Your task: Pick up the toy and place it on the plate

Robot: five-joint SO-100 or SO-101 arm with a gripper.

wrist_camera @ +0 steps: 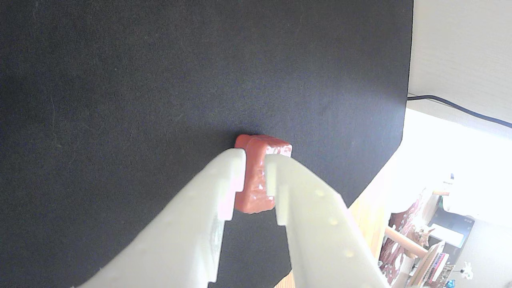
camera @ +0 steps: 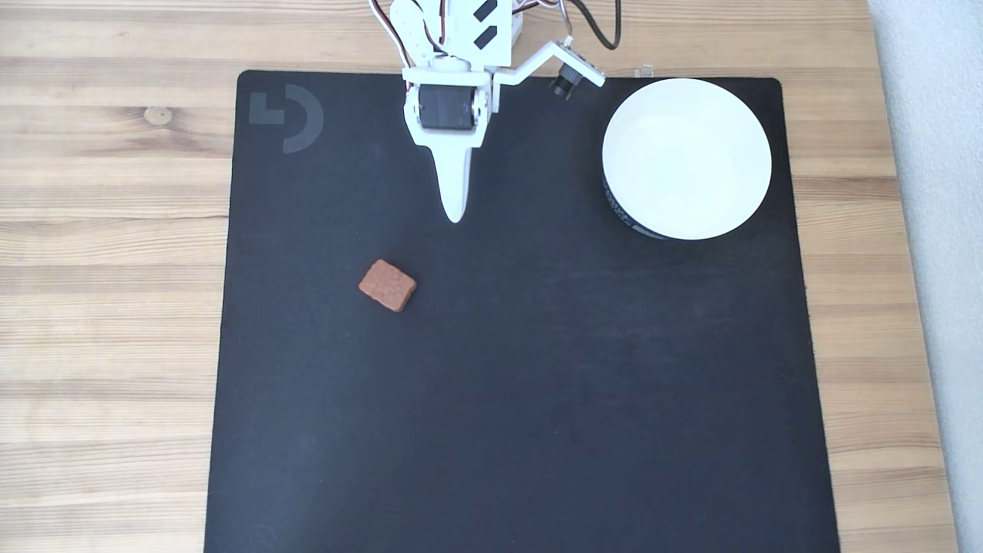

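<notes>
Soft, even daylight in both views, sharp focus; wrist view's right edge is blown out.

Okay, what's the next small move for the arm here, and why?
Probably open the tool and move it to the toy. In the wrist view its fingers seem to pinch the toy on edge over the black mat; yet the fixed view shows the toy lying flat, apart from the tool, and the plate has nothing in it.

Wrist view: gripper fingers [wrist_camera: 200, 216] hide both flanks of the toy [wrist_camera: 256, 180], and their bases are cut off at the bottom edge. The room clutter [wrist_camera: 424, 240] at right is washed out. Fixed view: the arm [camera: 453, 46] is cut off at the top edge, the plate [camera: 686, 157] rim hides most of the dark band [camera: 618, 211], and the mat [camera: 537, 422] is cut off at the bottom edge.
</notes>
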